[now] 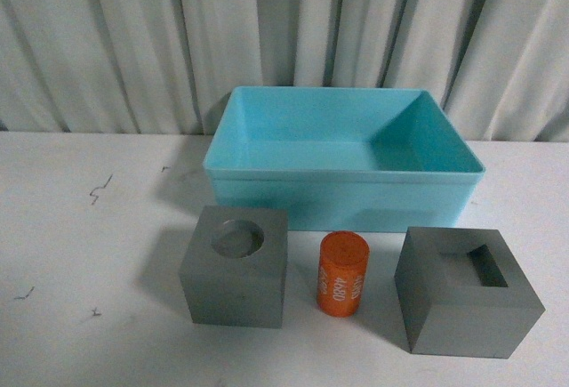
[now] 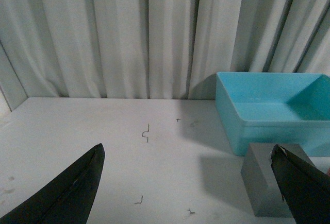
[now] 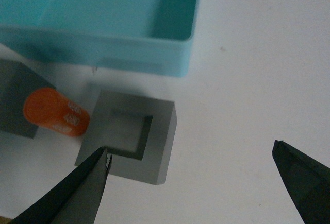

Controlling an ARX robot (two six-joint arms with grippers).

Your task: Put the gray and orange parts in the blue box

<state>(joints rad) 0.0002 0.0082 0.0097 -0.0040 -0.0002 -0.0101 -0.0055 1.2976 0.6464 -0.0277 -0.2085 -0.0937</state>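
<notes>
Black and pointy, the right end effector [image 3: 191, 147] is spread wide with nothing in it. It hangs high over the worktop [image 1: 89, 253], short of the square-hole cube [image 3: 162, 141], and one finger tip shows right at that cube's edge. It's not touching.

The left end effector [image 2: 188, 149] is the same deal: wide open and holding nothing. It sits high over the bare left side of the worktop, with the round-hole cube [image 2: 263, 183] by its right finger.

From the front, all three parts sit in a row on the worktop, just near of the blue box [image 1: 342, 196] and not in it. The round-hole cube [image 1: 236, 267] is on the left. The orange cylinder [image 1: 343, 273] stands upright in the middle with white digits down its side. The square-hole cube [image 1: 467, 291] is on the right, turned a bit. None of them touch each other.

The box sits far-middle, close to a pale pleated curtain [image 1: 133, 40]. There are a few little dark scuffs [image 1: 100, 189] on the left of the worktop.
</notes>
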